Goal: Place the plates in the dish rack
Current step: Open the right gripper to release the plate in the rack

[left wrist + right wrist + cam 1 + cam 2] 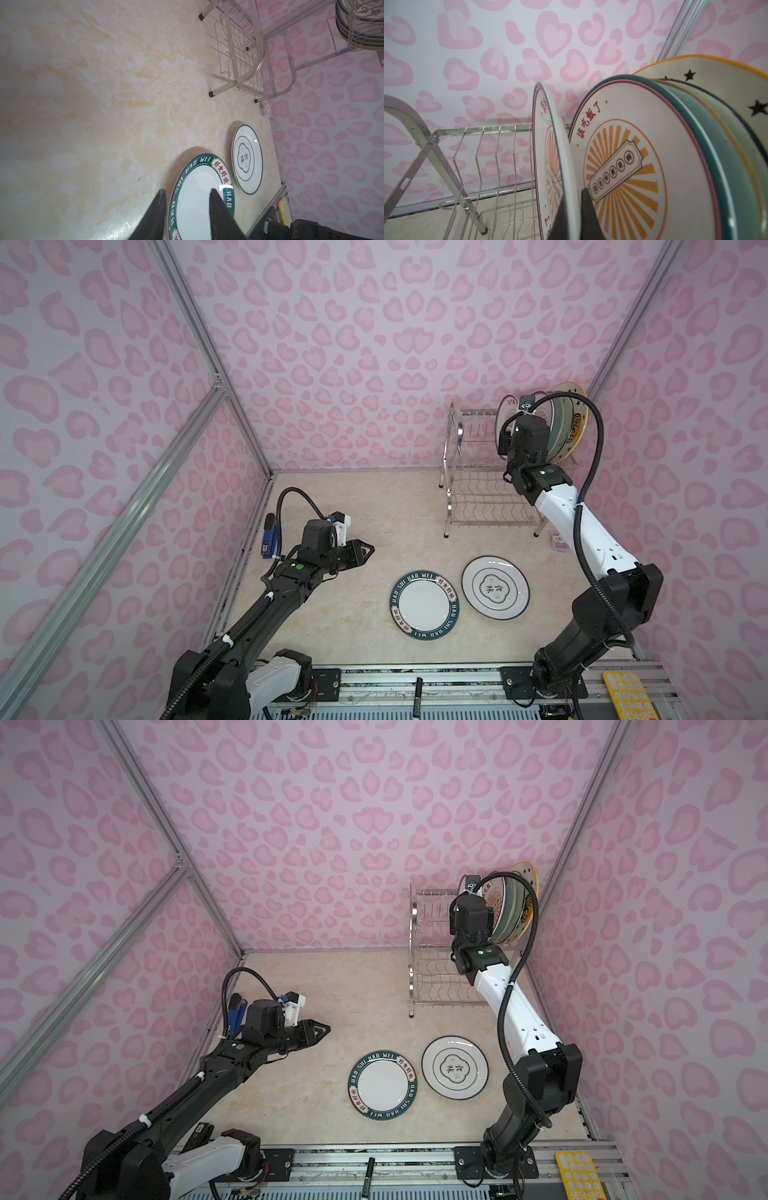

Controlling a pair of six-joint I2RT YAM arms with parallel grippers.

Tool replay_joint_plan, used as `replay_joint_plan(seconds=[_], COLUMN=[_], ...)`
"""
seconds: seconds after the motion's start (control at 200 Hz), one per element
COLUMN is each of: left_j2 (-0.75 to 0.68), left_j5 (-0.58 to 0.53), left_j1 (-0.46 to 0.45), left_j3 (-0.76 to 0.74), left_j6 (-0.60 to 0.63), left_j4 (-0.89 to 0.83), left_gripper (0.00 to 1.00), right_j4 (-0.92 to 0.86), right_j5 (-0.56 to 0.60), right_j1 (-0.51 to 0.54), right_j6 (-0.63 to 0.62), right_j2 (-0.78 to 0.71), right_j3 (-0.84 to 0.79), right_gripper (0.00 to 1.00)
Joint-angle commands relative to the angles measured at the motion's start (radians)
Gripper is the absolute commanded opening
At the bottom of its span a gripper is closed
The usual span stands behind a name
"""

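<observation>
Your right gripper [572, 204] pinches tight on the thin rim of an orange sunburst plate [548, 145], held on edge at the dish rack [486, 506], top tier, beside glossy plates already racked. Likely step: seating it. Next, let go of it between the chrome wires. Left gripper [367, 550] hangs part-open and empty near the teal-lettered plate [424, 604] and emblem plate [495, 587], both flat on the marbled table [332, 510].

Pink heart-blotch wallpaper [374, 344] is covering the back wall and both side walls. Aluminium struts [195, 323] are running along the corners. A cream marble-look tabletop [374, 510] is lying flat under soft, even light. A metal rail [457, 676] is edging the near side, with a black marker [417, 695] and a yellow pad [625, 697] lying on it.
</observation>
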Motion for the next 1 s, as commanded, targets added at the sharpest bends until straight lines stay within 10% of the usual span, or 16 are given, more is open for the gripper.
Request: replay_joint_plan(seconds=[0.0,0.995], left_j2=[0.003,0.001], left_j5=[0.000,-0.001], left_j1=[0.002,0.001], left_j3=[0.011,0.017], left_j6=[0.015,-0.008], left_j4=[-0.004,0.007], left_gripper=[0.37,0.40], right_j4=[-0.058,-0.067], right_j5=[-0.002,-0.011], right_j1=[-0.001,-0.001], right_j6=[-0.003,-0.026], right_j2=[-0.003,-0.040], right_j3=[-0.019,-0.018], right_gripper=[0.05,0.30])
